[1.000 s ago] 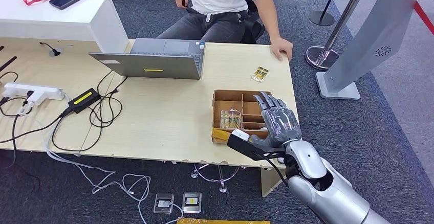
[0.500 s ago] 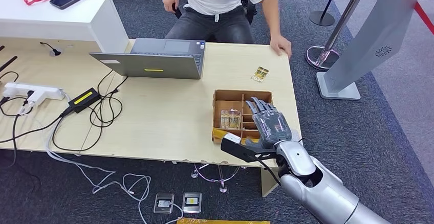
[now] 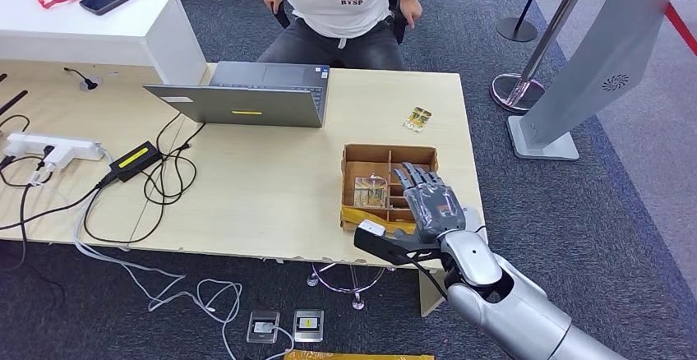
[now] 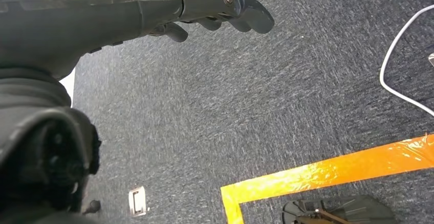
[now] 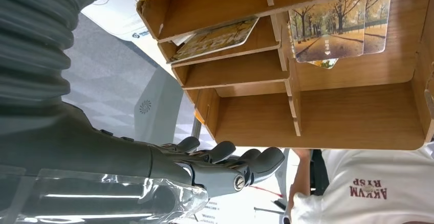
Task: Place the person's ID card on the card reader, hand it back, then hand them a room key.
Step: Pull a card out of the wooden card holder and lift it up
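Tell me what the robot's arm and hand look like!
The right arm is shiny silver and rounded, like smooth metal shells. The right robot hand is dark grey with jointed fingers, and a black cable loops by its wrist. Close up, the wrist has a grey ribbed cover and clear plastic wrap.

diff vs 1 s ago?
Right robot hand moved down over the wooden tray, open and empty. The person lifted their hand off the table and leaned in. Laptop, card by the far edge and cables unmoved.
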Robot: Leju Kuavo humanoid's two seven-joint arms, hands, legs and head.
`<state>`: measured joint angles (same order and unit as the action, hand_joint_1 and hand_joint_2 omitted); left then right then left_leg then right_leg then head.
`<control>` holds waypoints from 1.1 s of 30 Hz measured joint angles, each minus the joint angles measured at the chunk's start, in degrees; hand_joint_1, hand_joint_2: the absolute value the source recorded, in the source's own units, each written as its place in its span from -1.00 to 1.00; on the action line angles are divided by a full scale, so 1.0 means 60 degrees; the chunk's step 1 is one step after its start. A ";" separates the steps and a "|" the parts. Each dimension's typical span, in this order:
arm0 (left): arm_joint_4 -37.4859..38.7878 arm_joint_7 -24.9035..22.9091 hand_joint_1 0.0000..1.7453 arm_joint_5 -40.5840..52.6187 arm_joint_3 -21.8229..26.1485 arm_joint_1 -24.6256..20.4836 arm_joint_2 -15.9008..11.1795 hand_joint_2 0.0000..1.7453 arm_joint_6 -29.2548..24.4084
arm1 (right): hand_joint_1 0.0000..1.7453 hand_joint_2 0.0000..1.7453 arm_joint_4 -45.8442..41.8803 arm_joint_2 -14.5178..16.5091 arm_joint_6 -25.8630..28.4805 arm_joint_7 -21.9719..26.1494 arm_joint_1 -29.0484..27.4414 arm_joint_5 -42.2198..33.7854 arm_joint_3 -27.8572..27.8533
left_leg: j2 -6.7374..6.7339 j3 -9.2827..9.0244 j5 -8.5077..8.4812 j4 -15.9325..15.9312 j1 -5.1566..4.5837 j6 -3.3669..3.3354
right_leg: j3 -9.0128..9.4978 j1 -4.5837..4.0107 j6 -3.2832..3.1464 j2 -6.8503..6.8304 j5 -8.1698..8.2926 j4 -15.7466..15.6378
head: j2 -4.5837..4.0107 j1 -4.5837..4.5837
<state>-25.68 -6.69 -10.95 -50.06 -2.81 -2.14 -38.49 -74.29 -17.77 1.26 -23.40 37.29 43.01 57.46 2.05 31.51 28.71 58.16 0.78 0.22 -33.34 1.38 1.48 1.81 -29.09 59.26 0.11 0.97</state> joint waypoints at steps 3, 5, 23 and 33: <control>-0.0001 0.0000 -1.00 0.0028 0.0104 0.0028 0.0022 -1.00 0.0000 | -1.00 1.00 0.0111 0.0002 0.0066 0.0010 0.0009 -0.0036 0.0040 | 0.0000 0.0000 0.0000 0.0000 0.0000 0.0000 | 0.0000 0.0000 0.0000 0.0000 0.0000 0.0000 | 0.0000 0.0002; -0.0001 0.0000 -1.00 0.0029 0.0139 0.0051 0.0025 -1.00 0.0000 | -1.00 1.00 0.0199 0.0003 0.0086 0.0016 0.0017 -0.0061 0.0079 | 0.0000 0.0000 0.0000 0.0000 0.0000 0.0000 | 0.0000 0.0000 0.0000 0.0000 0.0000 0.0000 | 0.0000 0.0001; -0.0084 -0.0153 -1.00 0.0119 0.0364 0.0148 0.0043 -1.00 0.0000 | -1.00 1.00 0.0729 0.0033 0.0280 0.0133 0.0057 -0.0227 0.0153 | -0.0001 -0.0001 0.0000 0.0000 0.0000 0.0000 | 0.0000 0.0000 0.0000 0.0000 0.0000 -0.0001 | 0.0000 0.0000; -0.0239 -0.0260 -1.00 0.0208 0.0365 0.0198 0.0027 -1.00 0.0000 | -1.00 1.00 0.0990 0.0029 0.0346 0.0170 0.0057 -0.0328 0.0153 | -0.0001 -0.0002 0.0000 0.0000 0.0000 0.0000 | 0.0000 0.0000 0.0000 0.0001 0.0000 0.0000 | 0.0000 0.0001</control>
<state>-27.11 -8.25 -9.70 -47.87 -1.62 -1.97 -38.49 -68.35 -17.59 3.33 -22.38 37.63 41.05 58.38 2.04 31.50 28.71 58.16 0.78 0.22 -33.34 1.38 1.48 1.82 -29.09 59.26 0.11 0.97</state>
